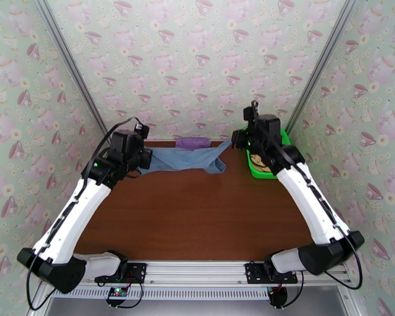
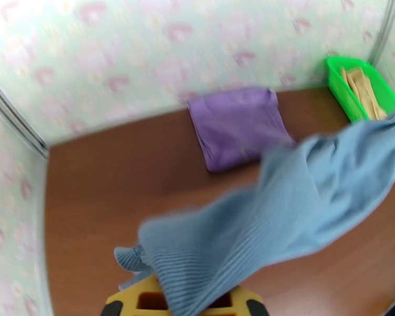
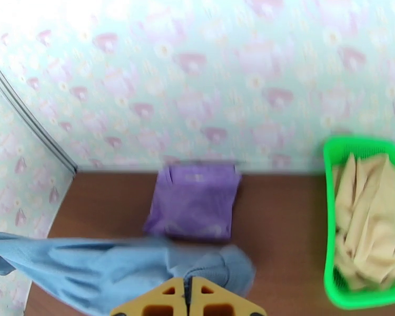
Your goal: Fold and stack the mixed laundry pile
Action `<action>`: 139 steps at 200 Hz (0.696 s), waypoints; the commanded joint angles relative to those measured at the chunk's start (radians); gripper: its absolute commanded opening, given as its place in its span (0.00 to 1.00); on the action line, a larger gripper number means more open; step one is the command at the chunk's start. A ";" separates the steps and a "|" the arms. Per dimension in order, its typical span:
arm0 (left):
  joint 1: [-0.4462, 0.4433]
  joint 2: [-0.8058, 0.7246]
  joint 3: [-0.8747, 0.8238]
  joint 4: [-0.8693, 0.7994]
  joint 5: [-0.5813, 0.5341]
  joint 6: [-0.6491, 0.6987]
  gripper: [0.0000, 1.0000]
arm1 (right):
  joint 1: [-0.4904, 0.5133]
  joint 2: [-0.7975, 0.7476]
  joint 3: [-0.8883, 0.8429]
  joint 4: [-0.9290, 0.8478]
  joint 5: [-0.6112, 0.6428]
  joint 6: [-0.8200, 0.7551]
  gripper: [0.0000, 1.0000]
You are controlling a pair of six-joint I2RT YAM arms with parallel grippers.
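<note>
The slate blue-grey garment (image 1: 187, 159) hangs stretched between both grippers above the far side of the table. My left gripper (image 1: 145, 160) is shut on its left end, and the cloth (image 2: 282, 206) drapes over the yellow fingers (image 2: 139, 300). On the right end my right gripper (image 1: 234, 139) is shut, its yellow tips (image 3: 187, 293) pressed together against the bunched cloth (image 3: 118, 264). The lilac purple garment (image 1: 192, 142) (image 2: 237, 127) (image 3: 195, 201) lies folded flat by the back wall. The tan-yellow garment (image 1: 259, 162) (image 3: 368, 222) lies crumpled in the basket.
A bright green mesh basket (image 1: 263, 174) (image 3: 332, 217) (image 2: 337, 80) stands at the far right, under the right arm. Patterned walls close the table on three sides. Bare brown tabletop (image 1: 197, 217) lies between the arms and the near edge.
</note>
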 commanded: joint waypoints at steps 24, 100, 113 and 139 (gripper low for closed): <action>-0.060 -0.151 -0.402 -0.002 0.144 -0.299 0.00 | -0.004 -0.262 -0.449 0.002 -0.066 0.105 0.00; -0.263 -0.222 -0.599 -0.086 0.100 -0.611 1.00 | 0.004 -0.435 -0.827 -0.124 0.036 0.234 0.69; -0.256 -0.226 -0.557 -0.112 0.056 -0.610 1.00 | 0.004 -0.409 -0.792 -0.108 0.063 0.228 0.76; -0.188 -0.191 -0.509 -0.113 0.004 -0.576 1.00 | 0.004 -0.285 -0.691 -0.051 0.065 0.175 0.76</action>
